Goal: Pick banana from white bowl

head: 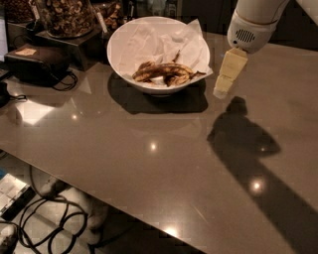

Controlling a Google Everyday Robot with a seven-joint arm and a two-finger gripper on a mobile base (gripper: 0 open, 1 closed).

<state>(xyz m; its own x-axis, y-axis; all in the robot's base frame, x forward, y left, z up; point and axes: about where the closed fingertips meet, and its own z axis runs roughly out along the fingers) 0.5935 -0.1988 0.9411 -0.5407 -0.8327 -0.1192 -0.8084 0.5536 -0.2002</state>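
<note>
The white bowl (149, 37) stands at the back of the grey table, lined with crumpled white paper napkin. The banana (164, 72), yellow and heavily blotched brown, lies across the bowl's bottom. My gripper (226, 74) hangs from the white arm at the upper right, just right of the bowl's rim and above the table. It holds nothing that I can see.
A glass jar of nuts (64, 15) stands on a dark stand at the back left, beside a black box (37, 62) with a cable. The table's front edge runs diagonally; cables (44, 218) lie on the floor below.
</note>
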